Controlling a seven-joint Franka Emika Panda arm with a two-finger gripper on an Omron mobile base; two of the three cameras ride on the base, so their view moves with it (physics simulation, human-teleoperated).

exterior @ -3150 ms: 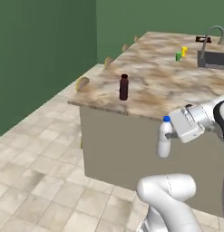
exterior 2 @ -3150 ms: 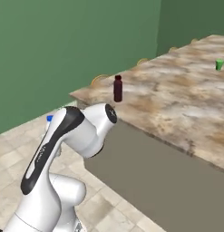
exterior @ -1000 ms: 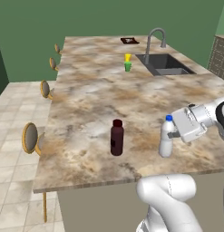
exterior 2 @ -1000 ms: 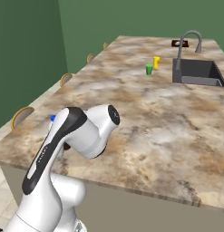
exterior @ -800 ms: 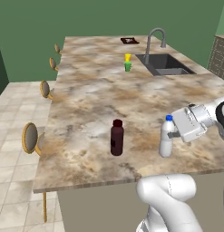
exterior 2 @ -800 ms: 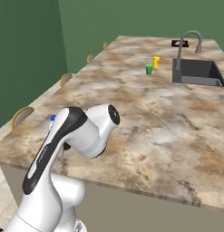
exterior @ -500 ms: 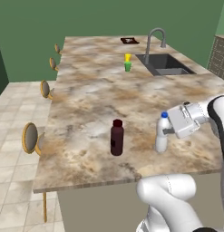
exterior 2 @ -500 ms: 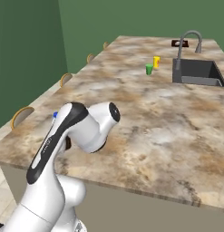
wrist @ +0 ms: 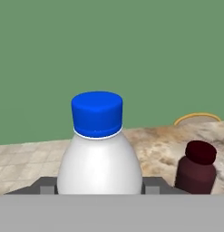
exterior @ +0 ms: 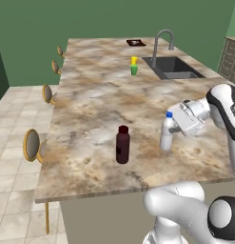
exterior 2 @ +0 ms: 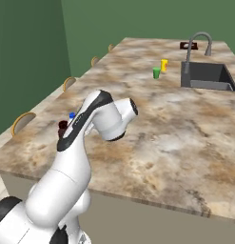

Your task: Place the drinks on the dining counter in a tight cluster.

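Gripping white bottle (wrist: 99,163) in hand (exterior: 172,129), maroon bottle (exterior: 122,144) near, seemingly apart

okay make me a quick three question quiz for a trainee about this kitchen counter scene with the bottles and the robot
1. True or false: the gripper is shut on the white bottle.
2. Which cap colour does the held bottle have? A red, B blue, C green.
3. Fill in: the maroon bottle stands upright on the dining ____.

Key: 1 true. 2 B. 3 counter.
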